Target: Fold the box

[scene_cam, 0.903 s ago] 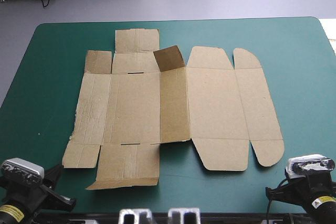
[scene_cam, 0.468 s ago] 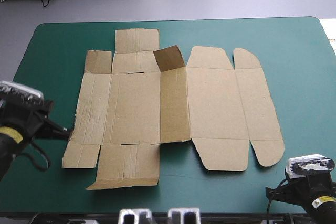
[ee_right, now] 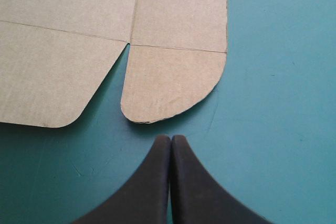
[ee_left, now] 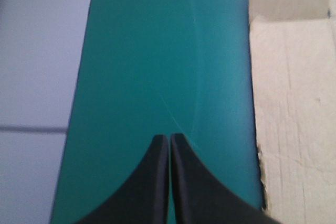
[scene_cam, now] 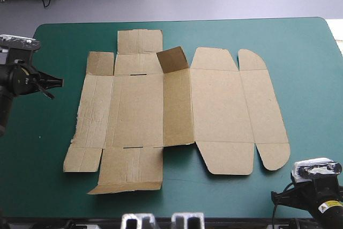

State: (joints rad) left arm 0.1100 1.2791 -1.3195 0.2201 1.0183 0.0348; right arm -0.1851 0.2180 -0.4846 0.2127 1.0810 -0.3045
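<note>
Your left gripper (scene_cam: 57, 82) has swung from the lower left corner of the high view up to its upper left since the earlier pictures, while the right gripper (scene_cam: 276, 196) sits in the lower right corner as before and the box (scene_cam: 177, 105) has not shifted.

You have the box lying open and flat across the middle of the teal-green cover (scene_cam: 300, 52). Only one small flap (scene_cam: 172, 59), just above centre in the high view, stands tilted up.

The left gripper (ee_left: 169, 138) has its black fingers pressed together over bare cover, with the box's ragged edge (ee_left: 294, 129) just beside it.

The right gripper (ee_right: 171, 138) is likewise pressed together and holds nothing. The box's rounded flap (ee_right: 170, 85) lies just ahead of its tips, not touching.
</note>
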